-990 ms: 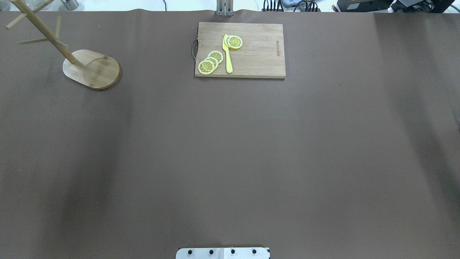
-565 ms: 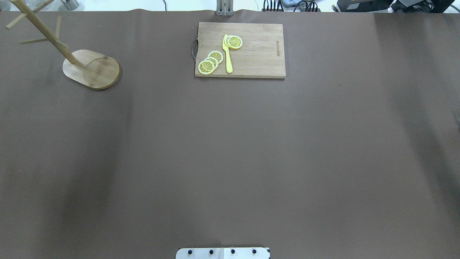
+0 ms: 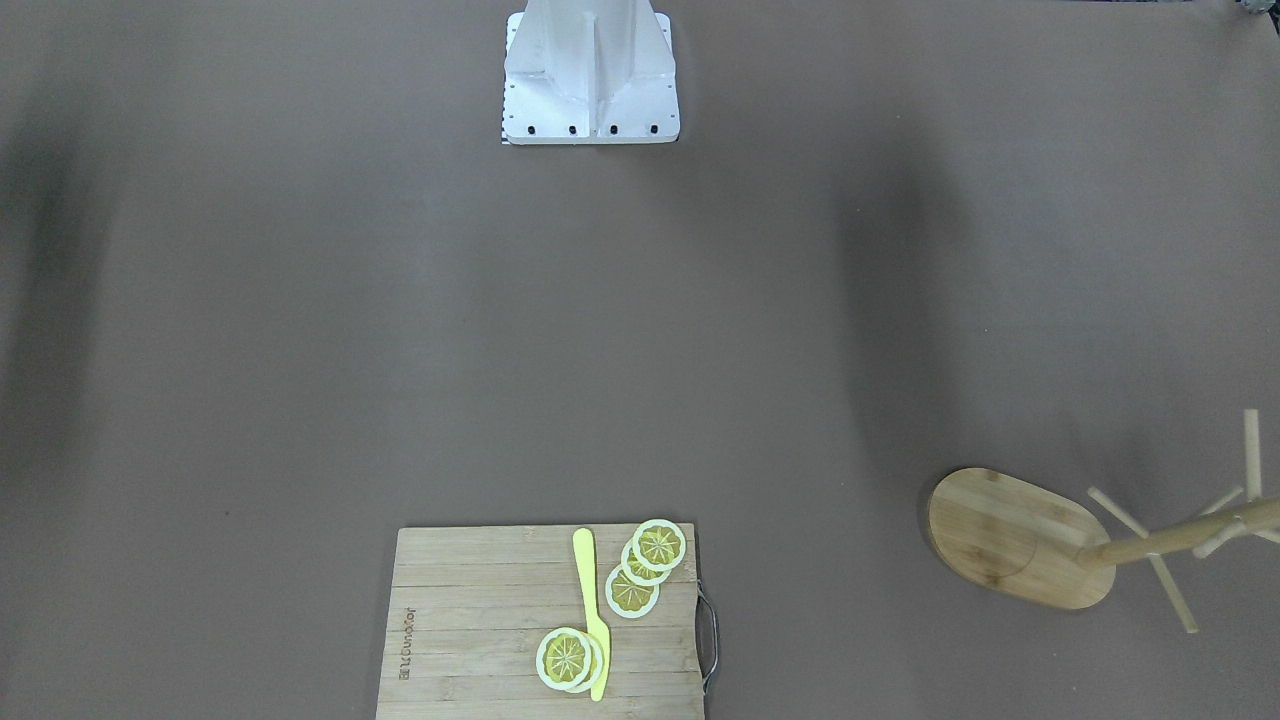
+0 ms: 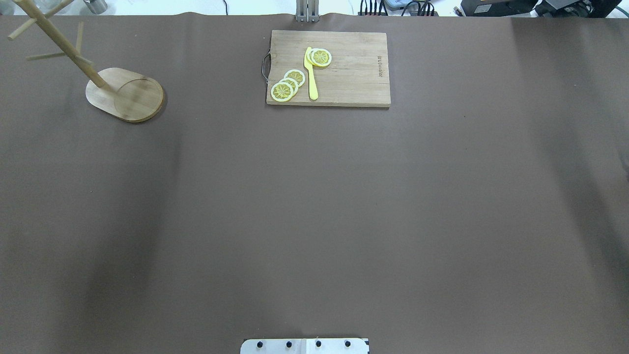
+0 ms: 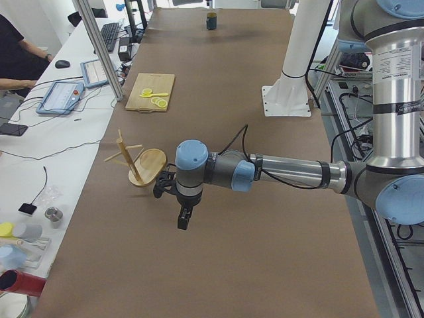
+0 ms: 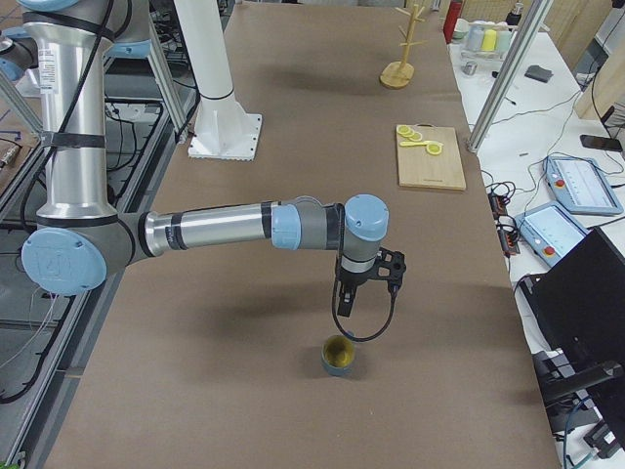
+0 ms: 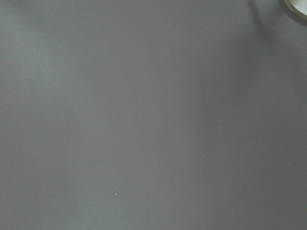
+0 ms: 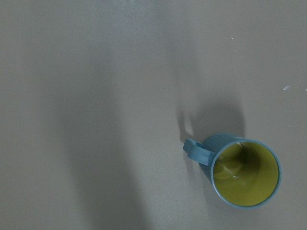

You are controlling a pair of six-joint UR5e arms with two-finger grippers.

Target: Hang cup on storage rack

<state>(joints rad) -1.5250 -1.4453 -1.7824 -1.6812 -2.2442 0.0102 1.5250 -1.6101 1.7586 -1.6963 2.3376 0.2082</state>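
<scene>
Down near the desk's (image 4: 314, 221) right edge, the cup (image 6: 339, 356) stands upright beneath the right gripper (image 6: 342, 305), apart from it. The rack (image 4: 125, 93) occupies the far left corner, the left gripper (image 5: 182, 215) hanging nearby; both grippers are wide open.

- The storage rack (image 4: 125, 93) stands on the table (image 4: 314, 221) at its far left corner.
- The cutting board (image 4: 354, 69) lies at the middle of the far edge — on it the knife (image 4: 311, 78), with lemon slices (image 4: 282, 91) on both sides.
- The cup (image 6: 340, 354) stands upright at the table's right end, well apart from both.
</scene>
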